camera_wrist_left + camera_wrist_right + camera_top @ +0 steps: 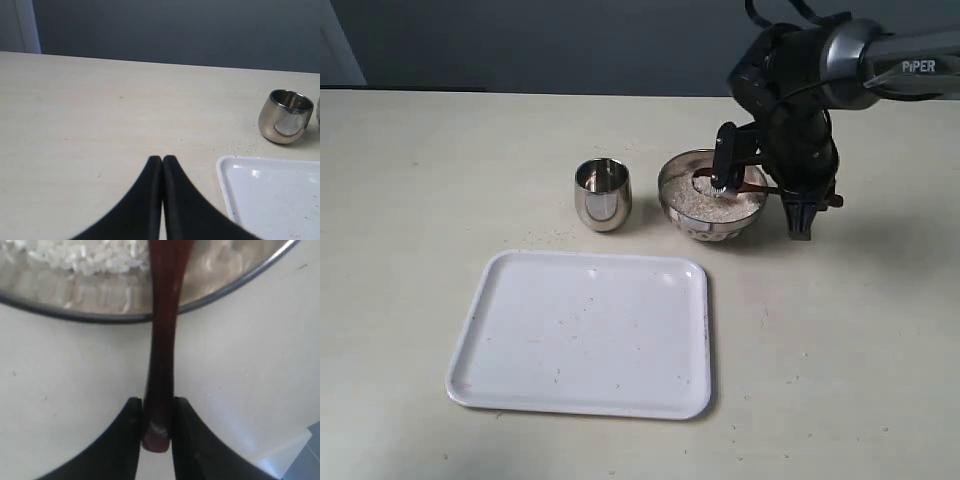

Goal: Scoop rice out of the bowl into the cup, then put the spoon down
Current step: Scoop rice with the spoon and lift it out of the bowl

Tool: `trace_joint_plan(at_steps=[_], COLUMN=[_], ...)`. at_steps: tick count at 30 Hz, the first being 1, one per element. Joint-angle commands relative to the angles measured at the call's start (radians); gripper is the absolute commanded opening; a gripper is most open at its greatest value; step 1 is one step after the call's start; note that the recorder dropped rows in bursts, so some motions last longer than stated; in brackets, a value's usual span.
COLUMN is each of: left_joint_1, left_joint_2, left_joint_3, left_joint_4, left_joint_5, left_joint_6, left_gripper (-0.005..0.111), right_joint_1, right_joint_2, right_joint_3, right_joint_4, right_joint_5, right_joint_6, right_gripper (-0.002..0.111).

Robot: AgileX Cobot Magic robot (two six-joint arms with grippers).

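The steel bowl (712, 196) stands right of centre with white rice (705, 202) heaped in it. The dark wooden spoon (757, 187) lies across the bowl's right rim, its oval end down in the grains. My right gripper (810, 205) is just right of the bowl, shut on the end of the spoon's handle. In the right wrist view the spoon (162, 340) runs from between the right gripper's (157, 405) fingers over the bowl's rim (100, 317) into the rice (75, 255). The steel cup (603, 193) stands upright left of the bowl. My left gripper (162, 159) is shut on nothing, well away from the cup (286, 116).
A white tray (585, 335) lies in front of the cup and bowl, with a few stray grains on it; its corner (270, 195) shows beside the left gripper. The right arm's dark bulk hangs over the bowl's far right side.
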State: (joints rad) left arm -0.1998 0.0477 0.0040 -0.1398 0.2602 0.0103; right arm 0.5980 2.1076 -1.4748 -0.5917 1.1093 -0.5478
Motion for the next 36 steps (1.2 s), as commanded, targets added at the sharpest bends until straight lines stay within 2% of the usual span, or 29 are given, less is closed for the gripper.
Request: trace_joint_plan(at_steps=[1,36], left_joint_1=[-0.003,-0.003], left_joint_2=[-0.001,-0.001], left_joint_3=[-0.004,-0.004], left_joint_4=[-0.001,0.001], left_joint_5=[-0.007,-0.007], left_joint_6=[-0.001,-0.001], left_gripper=[0.001,0.001], right_joint_1=[-0.008,-0.008], right_joint_2=[-0.022,-0.057], right_joint_3=[-0.005,-0.065], right_joint_4=[0.024,0.109], right_joint_5=[0.05,0.112], right_joint_6=[-0.008,-0.008], right_gripper=[0.0,0.0])
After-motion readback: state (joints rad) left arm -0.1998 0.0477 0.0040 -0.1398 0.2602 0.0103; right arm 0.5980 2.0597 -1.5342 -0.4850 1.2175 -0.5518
